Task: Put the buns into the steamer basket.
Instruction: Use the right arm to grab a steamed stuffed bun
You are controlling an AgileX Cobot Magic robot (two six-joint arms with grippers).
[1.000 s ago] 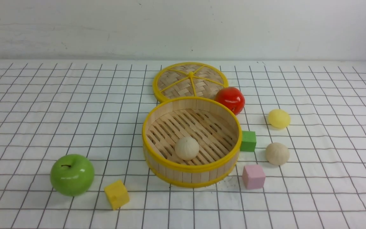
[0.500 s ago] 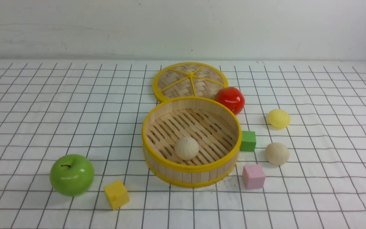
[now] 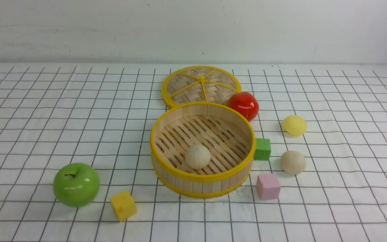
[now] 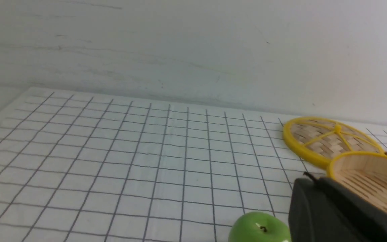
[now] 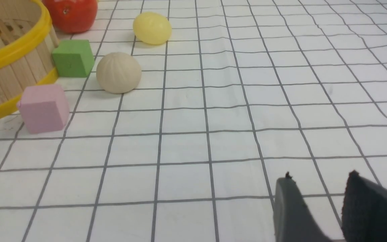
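**Front view.** The basket (image 3: 201, 177) stands open at mid-desk (image 3: 45, 117). An inner bun (image 3: 197, 156), beige, sits on the slatted floor of the basket near its front wall. An outer beige bun (image 3: 293, 162) lies on the desk to the right of the basket, apart from it. A yellow bun (image 3: 295, 125) lies right of the basket as well, farther back. A green cube (image 3: 262, 149) sits just beside the right wall of the basket, and a pink cube (image 3: 268, 186) lies off its front right. The lid (image 3: 201, 85) lies flat behind the basket, and a red apple (image 3: 244, 105) is behind it to the right. A green apple (image 3: 76, 184) and a yellow cube (image 3: 123, 205) lie to the front left of the basket. Neither end effector appears in this view.

**Left wrist view.** Only this view shows the left end effector (image 4: 314, 188). Its fingers are together and hold nothing. It covers part of the basket in this picture.

**Right wrist view.** Only this view shows the right end effector (image 5: 320, 183). Its fingers stand apart with bare desk between them, well to the right of the basket. The two outer buns are in view here, but the inner bun is hidden.
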